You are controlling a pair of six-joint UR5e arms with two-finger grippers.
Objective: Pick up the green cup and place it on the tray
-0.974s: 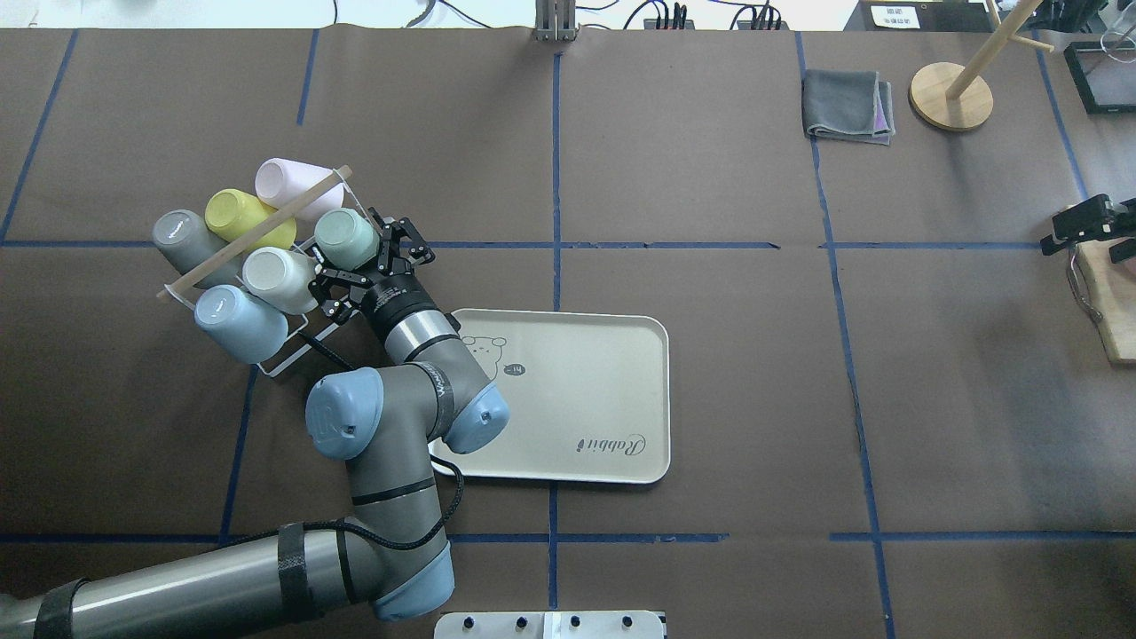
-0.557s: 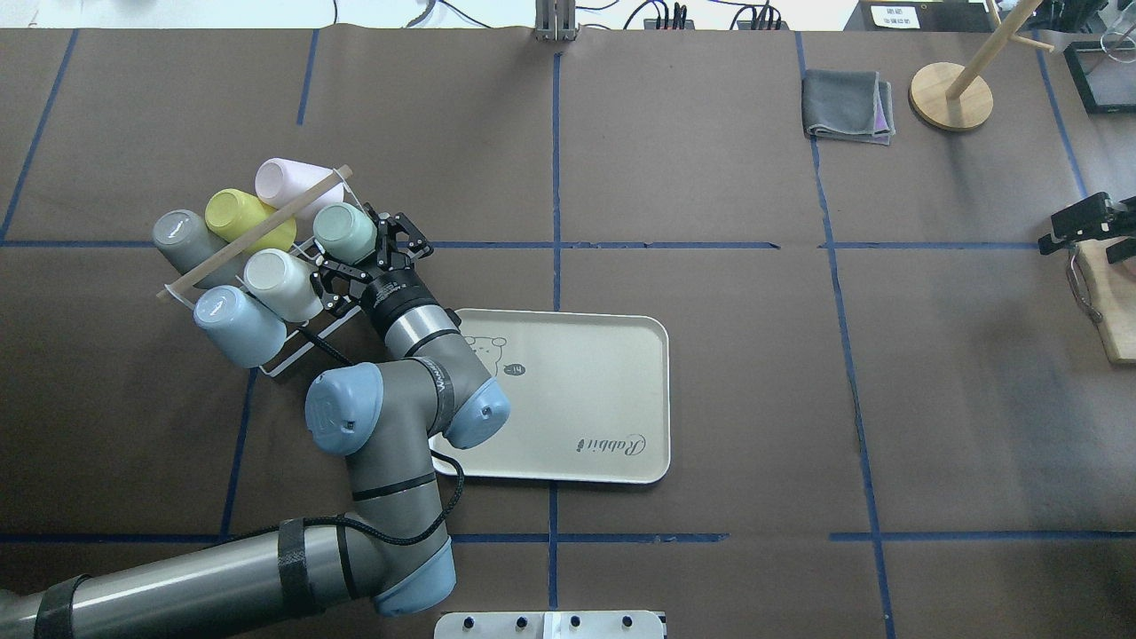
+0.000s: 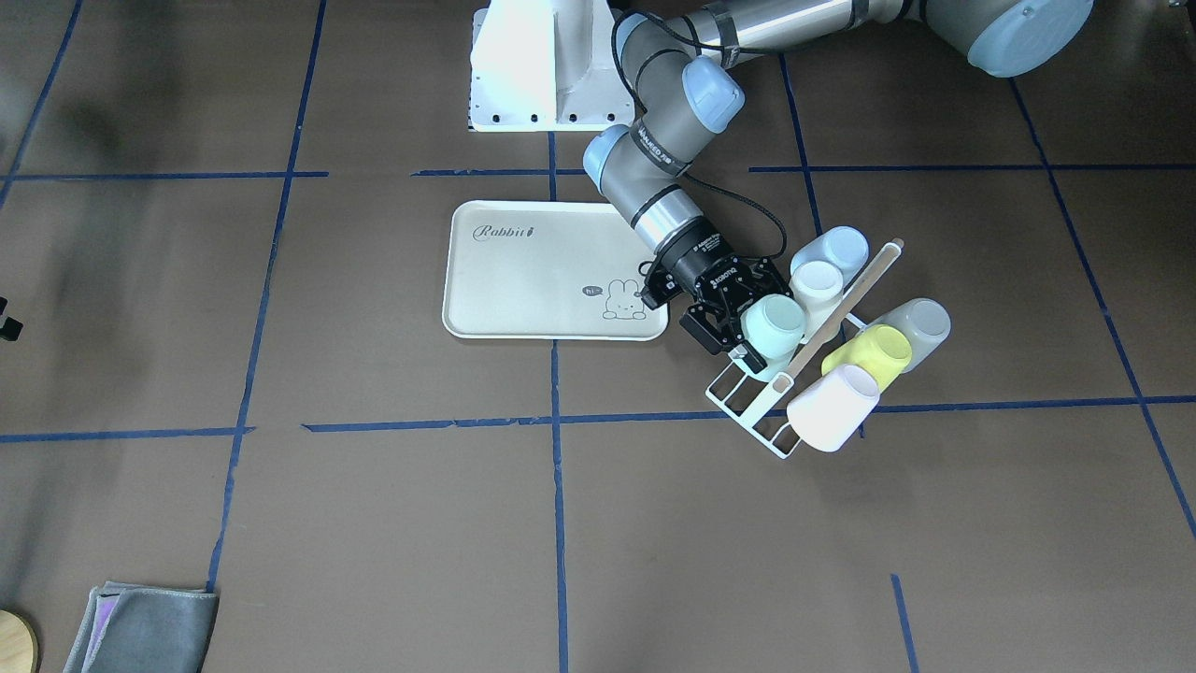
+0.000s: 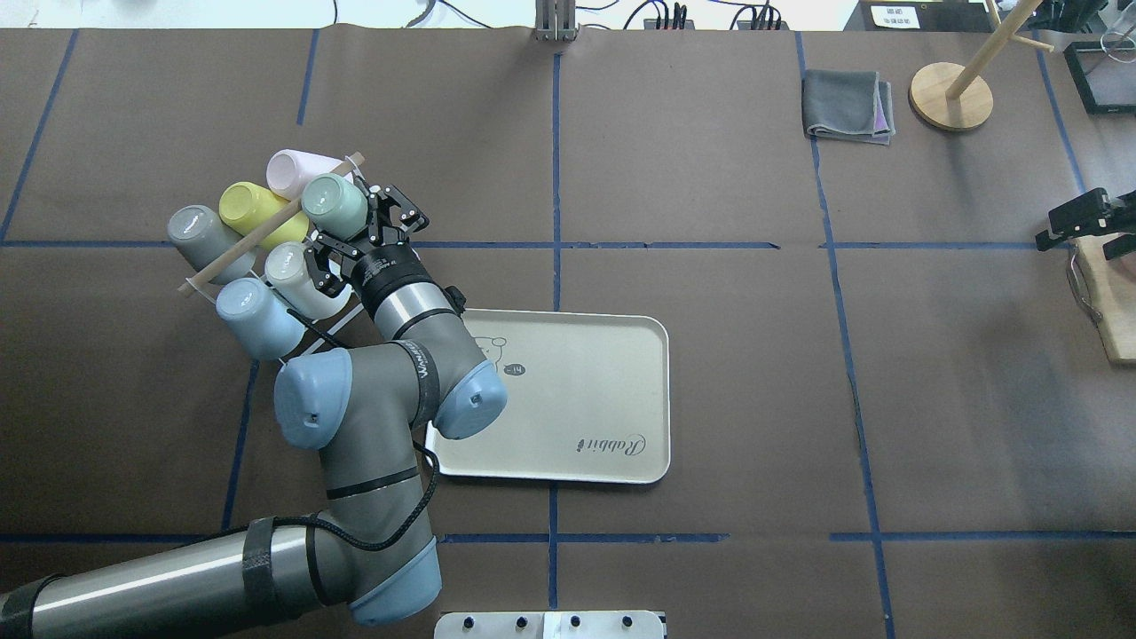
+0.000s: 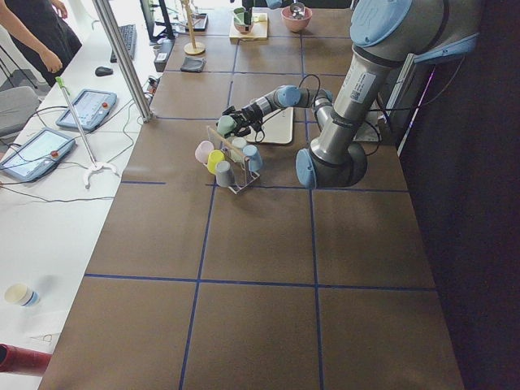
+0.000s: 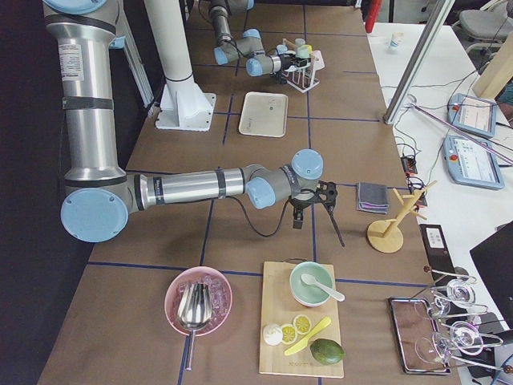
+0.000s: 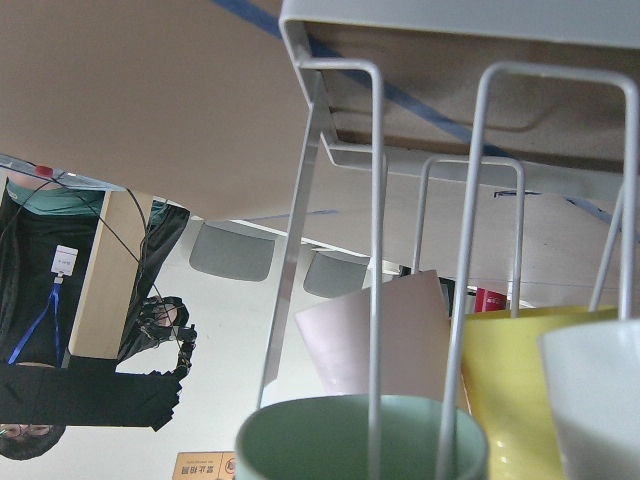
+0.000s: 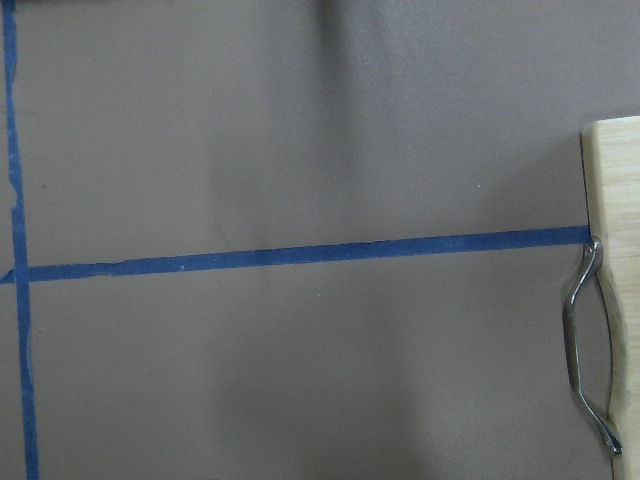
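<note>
The green cup (image 4: 335,202) is sitting on a peg of the cup rack (image 4: 266,227), at 10 o'clock from the tray (image 4: 586,390) in your overhead view. The left gripper (image 4: 353,226) is clasping its sides. At 3 o'clock, the right gripper (image 4: 1076,220) is hovering; you cannot tell its state.

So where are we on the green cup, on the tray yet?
Not yet. Done: the left gripper is at the cup rack. In hand: its fingers look closed on the green cup, which is not yet off the rack's wires. Left: pull it free, carry it to the tray, which has no cup on it, and release.
</note>
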